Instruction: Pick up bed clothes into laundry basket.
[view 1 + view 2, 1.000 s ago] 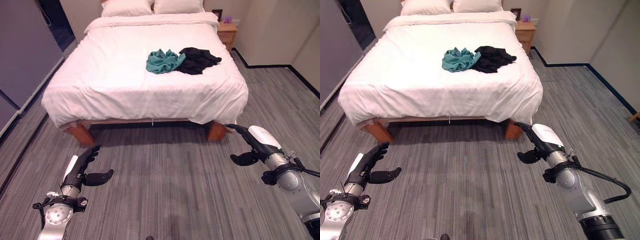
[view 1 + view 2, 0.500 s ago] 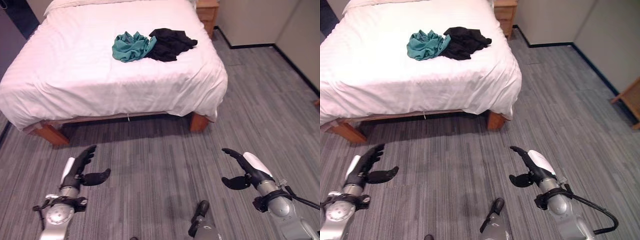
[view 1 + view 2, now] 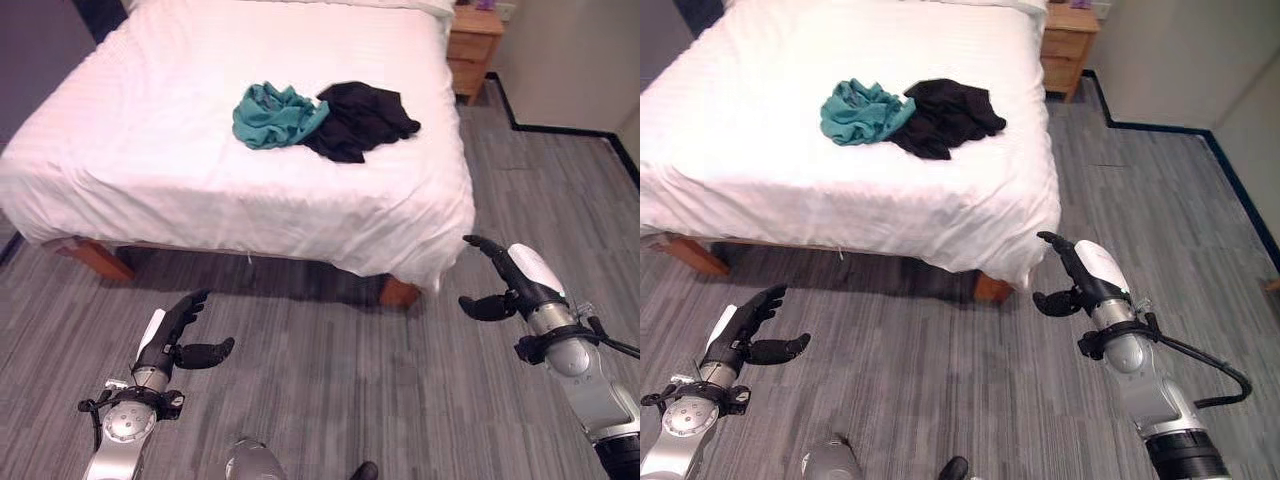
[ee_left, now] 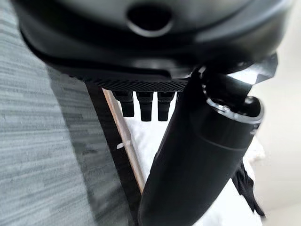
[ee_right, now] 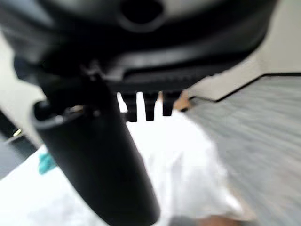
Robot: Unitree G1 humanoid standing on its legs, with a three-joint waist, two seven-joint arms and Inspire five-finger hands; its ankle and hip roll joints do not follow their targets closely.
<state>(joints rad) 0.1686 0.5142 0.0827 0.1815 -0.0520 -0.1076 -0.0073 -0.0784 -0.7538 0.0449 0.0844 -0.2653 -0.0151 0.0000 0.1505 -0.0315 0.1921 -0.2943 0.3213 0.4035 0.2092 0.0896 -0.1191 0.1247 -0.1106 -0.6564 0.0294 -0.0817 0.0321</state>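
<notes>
Lower left of the left eye view: left hand (image 3: 172, 335) held low over the grey plank floor (image 3: 330, 380), fingers straight and relaxed, thumb spread, holding nothing. Lower right of the frame: right hand (image 3: 512, 280), likewise loose and empty, fingers extended toward the near right corner of the bed (image 3: 130, 150). Its own wrist view agrees: straight fingers, white bedding beyond them.

Mid frame: bed front edge, white cover hanging over wooden legs. The right hand sits just beside the overhanging corner; the left hand is well apart from the bed.

Upper centre: the task's things. A teal garment (image 3: 277, 114), crumpled, lies on the bed cover, touching a black garment (image 3: 362, 119) to its right. Both lie toward the right side of the mattress, close to the near edge.

Upper right: wooden nightstand (image 3: 474, 50) against the wall. No laundry basket spotted in these views.

Judgement: approach stage, nothing grasped yet.

Risks from here:
- Clothes lie a little way in on the mattress; a reach from the foot edge may fall short.
- The right arm could snag the hanging cover at the corner.
- The two garments touch, so a pinch on one may drag the other partway and drop it.
- A grasp set too deep could gather the cover along with the cloth.
</notes>
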